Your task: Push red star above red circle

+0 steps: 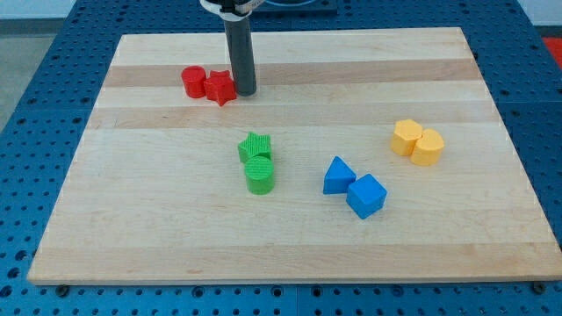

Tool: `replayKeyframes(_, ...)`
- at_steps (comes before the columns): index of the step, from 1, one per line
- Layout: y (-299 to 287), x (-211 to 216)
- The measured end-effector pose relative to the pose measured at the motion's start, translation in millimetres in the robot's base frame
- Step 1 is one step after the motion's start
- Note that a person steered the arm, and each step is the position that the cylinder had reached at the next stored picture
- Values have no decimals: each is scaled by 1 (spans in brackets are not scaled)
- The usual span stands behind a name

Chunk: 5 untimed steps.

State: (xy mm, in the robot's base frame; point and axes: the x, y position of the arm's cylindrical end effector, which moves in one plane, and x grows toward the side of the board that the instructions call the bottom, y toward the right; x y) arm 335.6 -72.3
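The red star [220, 88] lies near the view's top left of the wooden board, touching the red circle [193, 81] on the circle's right side. My tip [244, 90] stands right at the star's right edge, touching or nearly touching it. The dark rod rises straight up from there to the view's top edge.
A green star [255, 147] and a green circle [260, 175] sit together at the board's middle. A blue triangle [337, 175] and a blue cube [366, 196] lie right of them. Two yellow blocks [417, 142] sit at the right. The board [132, 228] rests on a blue perforated table.
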Motion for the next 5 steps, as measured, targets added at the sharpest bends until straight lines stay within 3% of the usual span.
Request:
replayKeyframes(2, 1, 31)
replayKeyframes(5, -5, 32)
